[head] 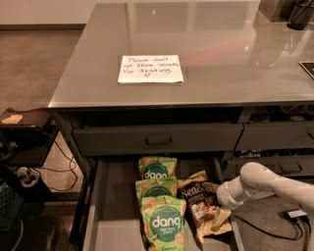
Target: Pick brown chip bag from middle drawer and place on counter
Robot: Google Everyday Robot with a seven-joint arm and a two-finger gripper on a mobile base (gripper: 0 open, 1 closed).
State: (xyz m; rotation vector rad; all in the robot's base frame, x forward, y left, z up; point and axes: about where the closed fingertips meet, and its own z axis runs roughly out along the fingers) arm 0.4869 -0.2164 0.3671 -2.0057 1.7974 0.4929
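Note:
The brown chip bag (198, 205) lies in the open middle drawer (115, 196), at its right side, with white "SeaSalt" script facing up. Three green "dang" bags (163, 221) lie in a column to its left, touching it. My white arm reaches in from the right, and my gripper (217, 200) sits low at the bag's right edge, against or just over it. The end of the arm hides where they meet. The counter (230, 54) above is glossy grey-green and bears a white handwritten note (150, 68).
A shut drawer front with a recessed handle (158, 139) sits just above the open drawer. Narrower drawers (277, 137) stand to the right. A dark low shelf (24, 122) and cables are on the left. Dark objects (299, 12) stand at the counter's back right.

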